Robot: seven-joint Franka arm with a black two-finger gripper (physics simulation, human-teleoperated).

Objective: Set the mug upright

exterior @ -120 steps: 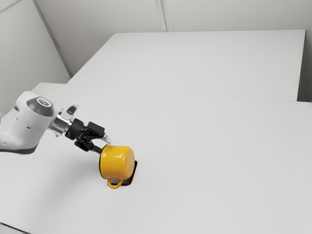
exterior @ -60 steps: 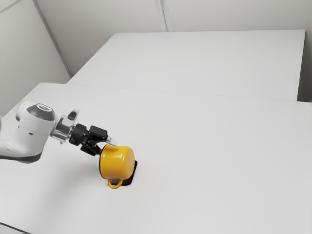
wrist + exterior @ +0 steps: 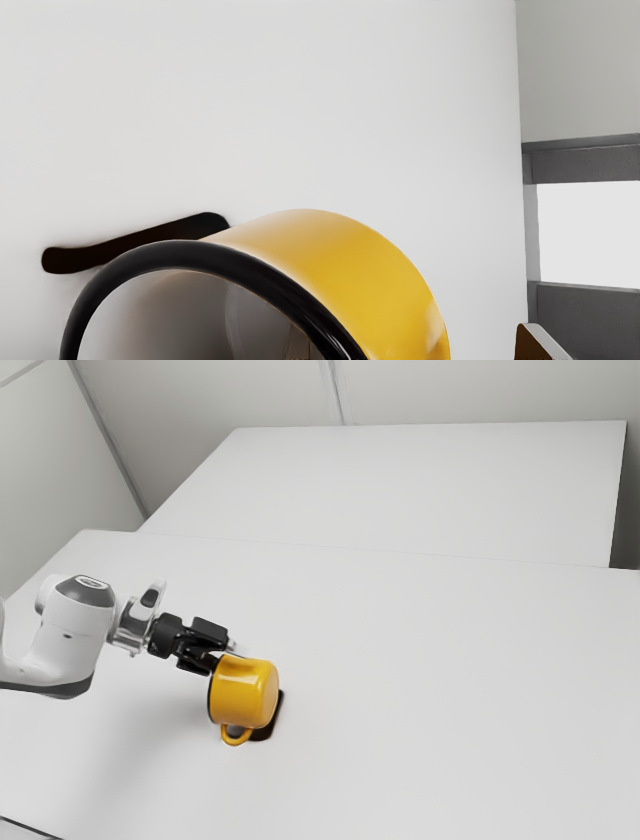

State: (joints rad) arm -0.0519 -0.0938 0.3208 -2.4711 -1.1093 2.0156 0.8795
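Holding the black two-finger tool open at the mouth of the glossy yellow, black-rimmed mug. Lying on its side on the smooth white desk, with mouth toward the tool.

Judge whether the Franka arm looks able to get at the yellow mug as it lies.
Probably yes. The mug lies on its side, mouth toward the gripper, whose open fingers are close to the rim; nothing appears to block the way between them.
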